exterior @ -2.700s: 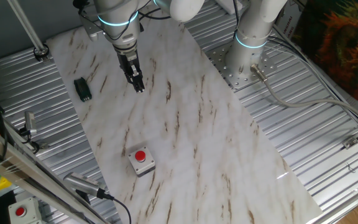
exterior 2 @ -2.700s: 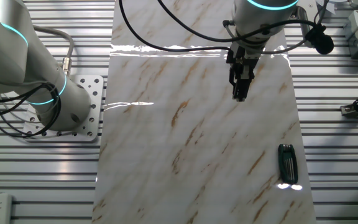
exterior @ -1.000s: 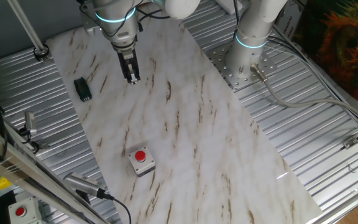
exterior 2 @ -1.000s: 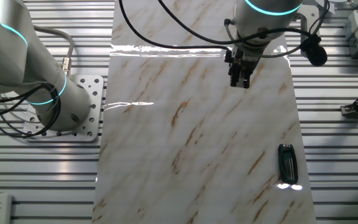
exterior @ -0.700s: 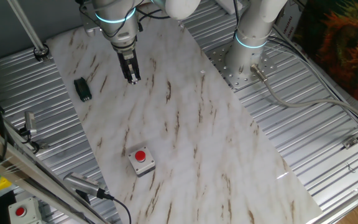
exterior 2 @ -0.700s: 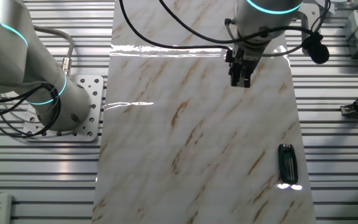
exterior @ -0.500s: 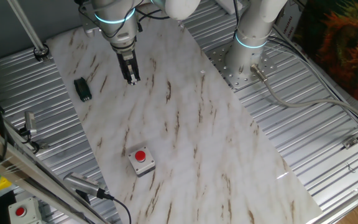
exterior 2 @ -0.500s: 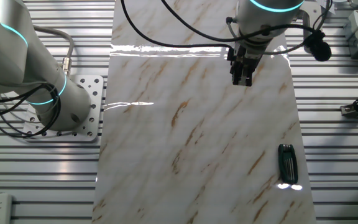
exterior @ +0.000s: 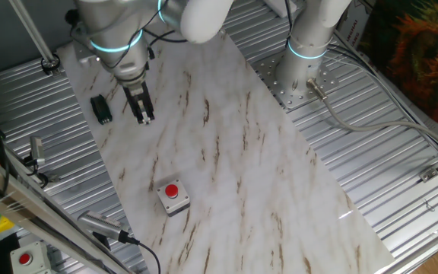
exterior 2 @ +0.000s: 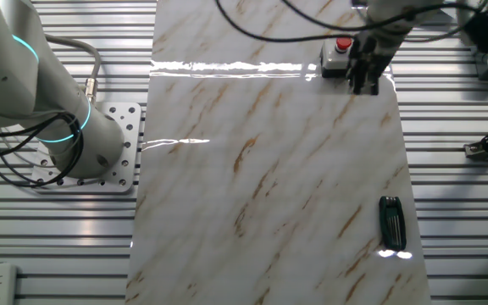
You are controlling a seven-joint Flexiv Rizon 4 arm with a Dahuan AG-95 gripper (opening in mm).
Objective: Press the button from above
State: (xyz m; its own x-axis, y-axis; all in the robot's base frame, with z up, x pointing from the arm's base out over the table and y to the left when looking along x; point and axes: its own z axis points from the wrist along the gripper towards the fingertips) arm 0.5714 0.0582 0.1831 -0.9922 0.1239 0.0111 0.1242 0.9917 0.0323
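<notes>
I find no readable text, label, brand, number or sign in either fixed view. The button (exterior: 172,190) and its grey box show no lettering I can make out. The small black object (exterior 2: 391,224) on the marble sheet (exterior: 226,160) carries no legible marking at this resolution.

The ribbed metal table (exterior: 401,183) carries a marble-patterned sheet (exterior: 226,167); on that sheet sit the button (exterior: 172,191) and a small black object (exterior: 101,109).
</notes>
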